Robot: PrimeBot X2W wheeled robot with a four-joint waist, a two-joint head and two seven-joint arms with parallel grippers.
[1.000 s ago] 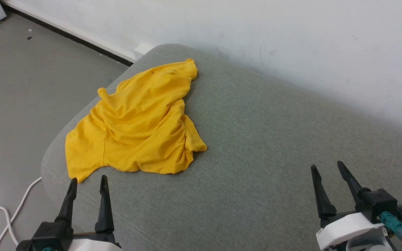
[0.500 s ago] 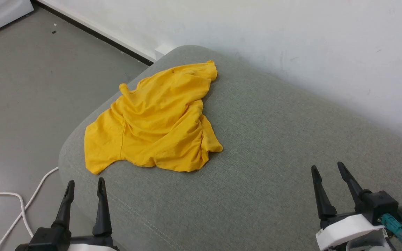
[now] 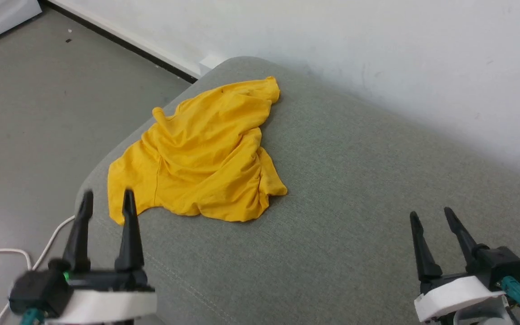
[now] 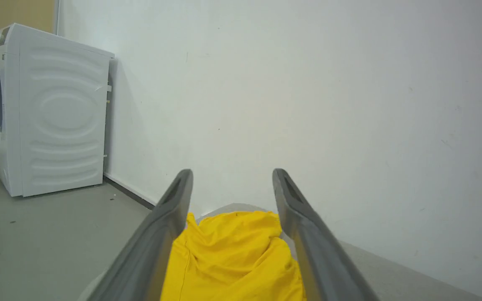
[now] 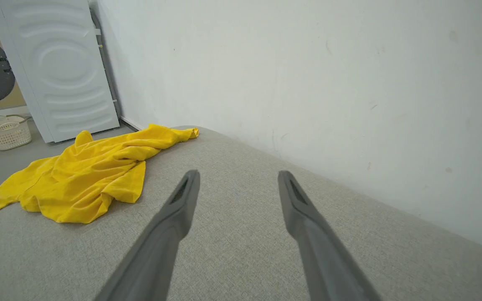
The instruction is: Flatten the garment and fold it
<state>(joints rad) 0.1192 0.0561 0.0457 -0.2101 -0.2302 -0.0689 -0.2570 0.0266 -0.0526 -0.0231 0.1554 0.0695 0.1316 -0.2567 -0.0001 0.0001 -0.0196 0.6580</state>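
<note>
Currently: grey upholstered seat point(image 3: 355, 203) stands against the wall. The garment point(image 3: 206, 167) lies crumpled at its far-left corner, reaching the left edge. Left gripper point(image 3: 108, 194) is spread and empty at the near-left edge, fingers aimed at the garment. Right gripper point(image 3: 430, 212) is also spread and empty near the near-right edge, well apart from the garment.

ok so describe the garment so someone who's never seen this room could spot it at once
Find the long grey fabric cushion against the white wall. At its rounded end nearest the white washing machine lies the garment, a crumpled heap of soft cloth. It is the only bright yellow thing among grey and white surroundings.
</note>
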